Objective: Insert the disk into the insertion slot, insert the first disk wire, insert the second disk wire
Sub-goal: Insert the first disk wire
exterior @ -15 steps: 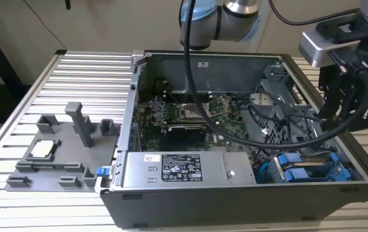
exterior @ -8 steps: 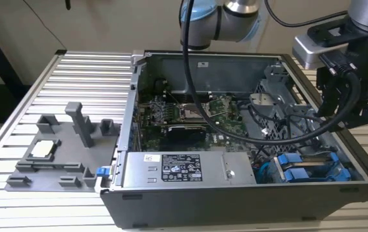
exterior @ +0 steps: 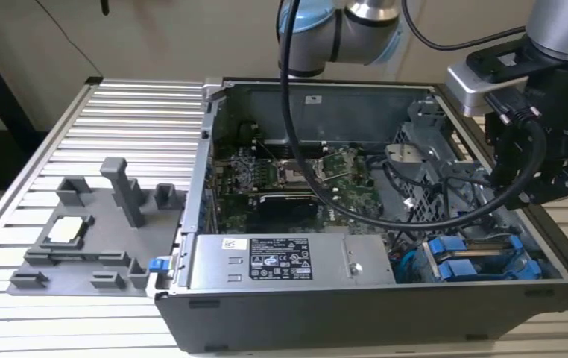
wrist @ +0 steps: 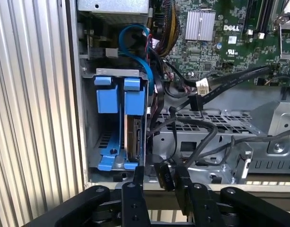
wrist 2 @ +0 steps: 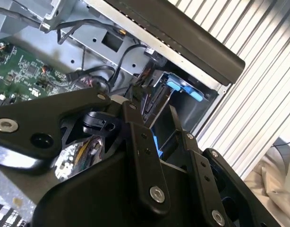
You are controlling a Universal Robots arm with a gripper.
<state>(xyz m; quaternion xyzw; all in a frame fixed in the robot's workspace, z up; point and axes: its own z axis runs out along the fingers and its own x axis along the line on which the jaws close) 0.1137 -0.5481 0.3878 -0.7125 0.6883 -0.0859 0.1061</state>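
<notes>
In the exterior view the disk (exterior: 468,262) sits in the insertion slot (exterior: 522,246) at the case's (exterior: 364,313) near corner, on the exterior view's right, below the arm (exterior: 563,112). In the second wrist view the claw (wrist 2: 152,113) is spread, near the disk's blue carrier (wrist 2: 183,89). In the first wrist view a black plug (wrist: 163,176) lies between its fingers (wrist: 138,182), just beside the seated disk (wrist: 134,137).

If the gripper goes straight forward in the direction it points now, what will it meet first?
Probably the black cable connector just ahead of the gripper; beyond it sits the disk in the insertion slot. Depth is unclear.
</notes>
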